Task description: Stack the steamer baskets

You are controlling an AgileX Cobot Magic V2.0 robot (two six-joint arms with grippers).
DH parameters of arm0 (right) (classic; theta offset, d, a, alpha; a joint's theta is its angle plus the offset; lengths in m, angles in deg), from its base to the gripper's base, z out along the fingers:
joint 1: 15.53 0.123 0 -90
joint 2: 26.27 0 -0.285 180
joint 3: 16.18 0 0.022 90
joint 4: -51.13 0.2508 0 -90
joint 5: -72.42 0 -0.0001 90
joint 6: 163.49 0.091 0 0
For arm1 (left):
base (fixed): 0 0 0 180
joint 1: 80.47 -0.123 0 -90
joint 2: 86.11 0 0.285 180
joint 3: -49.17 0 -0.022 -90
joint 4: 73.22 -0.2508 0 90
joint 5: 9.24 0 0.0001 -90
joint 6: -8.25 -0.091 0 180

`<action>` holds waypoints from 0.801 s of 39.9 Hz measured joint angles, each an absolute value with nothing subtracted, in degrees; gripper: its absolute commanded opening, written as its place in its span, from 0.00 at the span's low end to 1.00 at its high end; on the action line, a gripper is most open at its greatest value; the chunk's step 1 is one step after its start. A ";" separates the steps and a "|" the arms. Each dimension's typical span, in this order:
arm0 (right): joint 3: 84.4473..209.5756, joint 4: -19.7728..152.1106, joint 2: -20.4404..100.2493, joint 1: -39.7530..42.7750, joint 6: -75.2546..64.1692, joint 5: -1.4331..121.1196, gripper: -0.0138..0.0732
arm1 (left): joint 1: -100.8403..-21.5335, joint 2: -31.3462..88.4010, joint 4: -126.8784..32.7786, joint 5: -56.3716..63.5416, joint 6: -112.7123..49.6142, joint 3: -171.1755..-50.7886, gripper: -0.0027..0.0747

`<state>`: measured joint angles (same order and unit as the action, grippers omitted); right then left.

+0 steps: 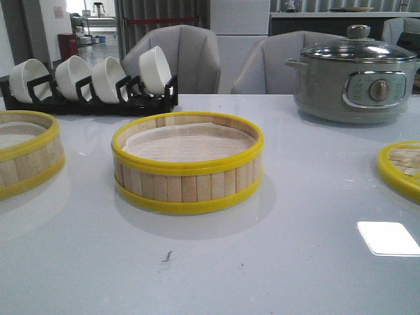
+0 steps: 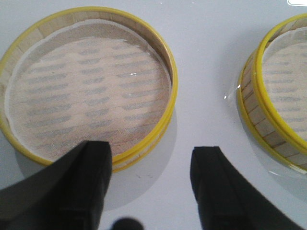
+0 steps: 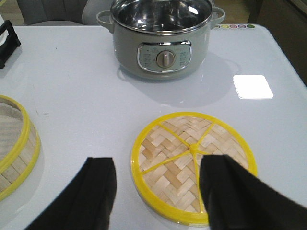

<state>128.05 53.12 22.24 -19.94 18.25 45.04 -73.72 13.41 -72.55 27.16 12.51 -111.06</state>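
A glossy white table (image 1: 295, 262) is carrying everything here. One steamer basket (image 1: 188, 163) is sitting at its middle, and a second basket (image 1: 26, 152) is resting well apart at the left edge. A flat woven lid (image 1: 401, 168) is lying at the right edge. Toward the back, a black rack (image 1: 92, 102) of white bowls (image 1: 155, 68) is standing left, a grey-green electric pot (image 1: 354, 79) right.

Bare table (image 1: 308, 190) separates middle basket (image 1: 188, 164) from lid (image 1: 401, 167)

Low front camera faces forward; wrist cameras overlook baskets at left, woven lid at right
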 measured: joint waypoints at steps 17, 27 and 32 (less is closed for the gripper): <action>128.05 53.16 25.53 -19.94 18.25 45.04 0.73 | -73.72 -3.27 -71.95 26.41 12.51 -121.23 0.61; 128.05 53.16 25.85 -19.94 18.25 45.04 0.73 | -71.63 -8.49 -71.85 26.08 12.38 -125.15 0.61; 128.05 53.25 25.85 -19.94 18.25 45.04 0.73 | -70.31 -10.32 -71.95 25.56 12.25 -126.24 0.61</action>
<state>128.05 53.25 25.85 -19.94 18.25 45.04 -70.31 -10.32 -71.95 25.56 12.25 -126.24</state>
